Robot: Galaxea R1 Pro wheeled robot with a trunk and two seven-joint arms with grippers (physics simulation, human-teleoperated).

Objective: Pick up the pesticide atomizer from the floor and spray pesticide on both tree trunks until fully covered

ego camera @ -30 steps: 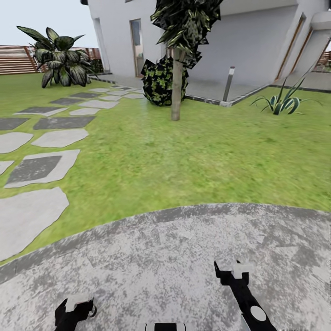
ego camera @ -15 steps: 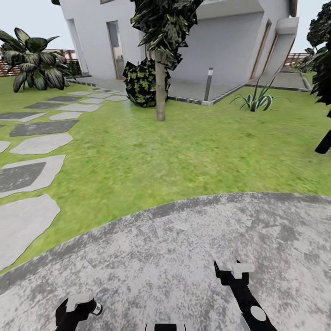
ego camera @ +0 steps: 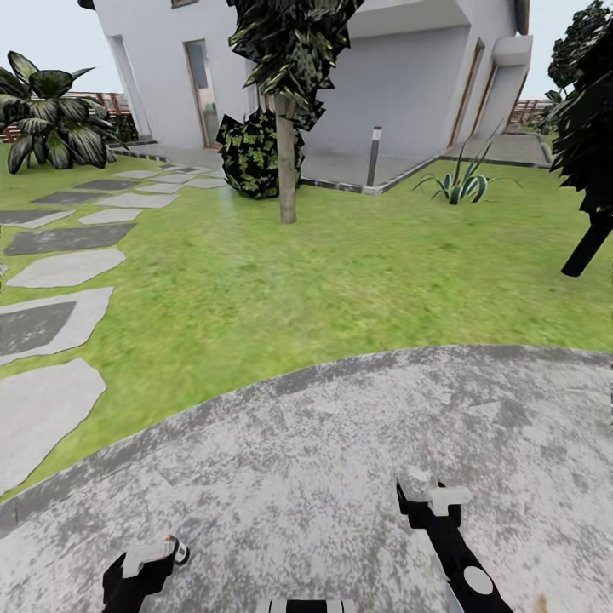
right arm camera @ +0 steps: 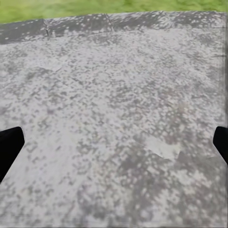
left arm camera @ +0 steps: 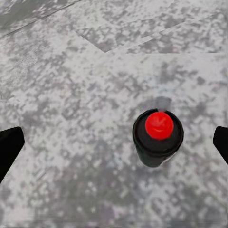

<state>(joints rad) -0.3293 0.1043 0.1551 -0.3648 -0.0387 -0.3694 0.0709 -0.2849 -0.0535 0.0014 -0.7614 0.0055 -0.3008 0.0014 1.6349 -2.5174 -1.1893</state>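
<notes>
Left wrist view showed my left gripper (left arm camera: pixel 114 145) spread wide above the upright pesticide atomizer (left arm camera: pixel 157 138), nothing gripped; I judged lowering and centring came next, right gripper (right arm camera: pixel 114 145) equally wide, empty.

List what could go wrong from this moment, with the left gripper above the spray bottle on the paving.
1. The spray bottle stands upright on the grey paving, off-centre between the open fingers of the left gripper, nearer one finger; coming down as is, that finger could tip it.
2. It is slim with a rounded red top, so a grip taken too high might slip.
3. The tree trunk stands far across the grass; carrying the bottle there risks a drop.
</notes>
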